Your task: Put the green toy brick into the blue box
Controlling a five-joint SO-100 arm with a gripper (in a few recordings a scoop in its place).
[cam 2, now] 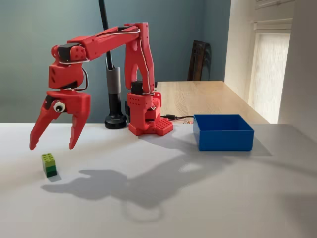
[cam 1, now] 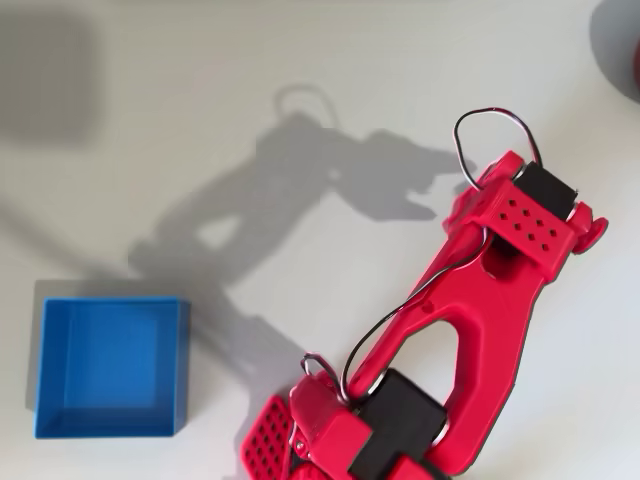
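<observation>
A pale grey table top stands before a dark teal wall, with a wooden bench behind. My red two-finger gripper (cam 2: 53, 145) hangs above the surface, fingers spread apart and holding nothing. The small studded green plastic toy brick (cam 2: 49, 164) stands upright on the table just below and between my fingertips. To grasp well, I should descend vertically, straddle the brick evenly, and close only once both fingers are level with its sides. The square blue plastic box (cam 2: 223, 133) with low walls sits well apart across the table. Count: one brick, one box.
</observation>
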